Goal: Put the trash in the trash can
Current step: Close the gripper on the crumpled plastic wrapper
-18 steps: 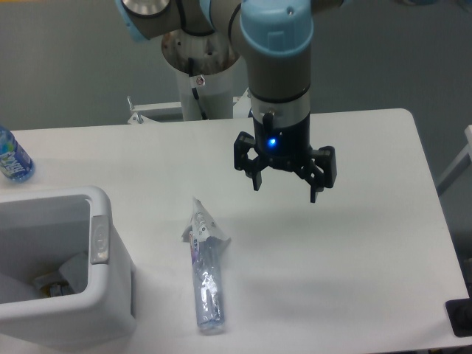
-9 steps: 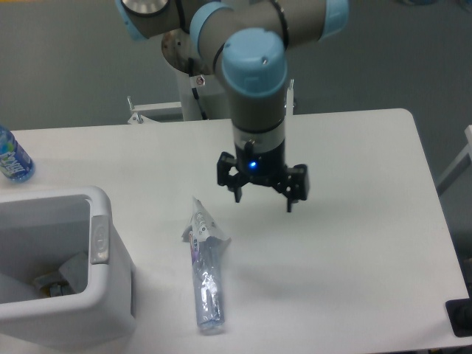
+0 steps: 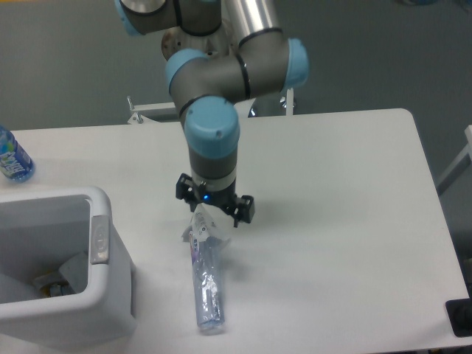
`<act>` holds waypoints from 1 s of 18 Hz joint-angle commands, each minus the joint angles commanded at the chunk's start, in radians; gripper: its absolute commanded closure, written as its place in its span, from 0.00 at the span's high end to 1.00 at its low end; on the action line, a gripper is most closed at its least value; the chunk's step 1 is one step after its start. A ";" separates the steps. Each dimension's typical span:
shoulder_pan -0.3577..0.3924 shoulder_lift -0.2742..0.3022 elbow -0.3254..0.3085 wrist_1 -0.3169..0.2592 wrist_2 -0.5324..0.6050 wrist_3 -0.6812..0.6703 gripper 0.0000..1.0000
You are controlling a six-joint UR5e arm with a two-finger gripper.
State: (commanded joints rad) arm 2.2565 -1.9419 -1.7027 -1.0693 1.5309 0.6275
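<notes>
The trash lies on the white table: a slim clear bottle with a faint blue tint, and a thin clear-white wrapper with purple print at its far end. My gripper hangs open just above the wrapper's top, fingers spread to either side, holding nothing. The trash can, a white bin with a thick rounded rim and a grey oval tab, stands at the lower left with some scraps inside.
A bottle with a bright blue label stands at the table's left edge. The arm's white pedestal rises behind the table. A dark object sits at the lower right corner.
The gripper has moved left and down, from over the table's middle to just above the wrapper. It has stayed open. The trash has not moved.
</notes>
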 joint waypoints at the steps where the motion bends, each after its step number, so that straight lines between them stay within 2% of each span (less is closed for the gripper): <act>1: 0.000 -0.006 -0.002 0.012 0.000 -0.015 1.00; 2: 0.000 -0.012 -0.005 0.014 0.002 -0.026 0.97; 6: -0.002 -0.008 -0.008 0.012 0.011 -0.029 0.49; 7: -0.002 -0.005 -0.006 0.012 0.012 -0.029 0.36; 9: 0.003 0.000 -0.006 -0.001 0.012 -0.023 0.01; 15: 0.012 0.035 -0.031 -0.012 0.011 -0.009 0.00; 18: 0.040 0.070 -0.035 -0.038 0.003 0.090 0.00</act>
State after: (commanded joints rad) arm 2.2963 -1.8716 -1.7380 -1.1073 1.5340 0.7175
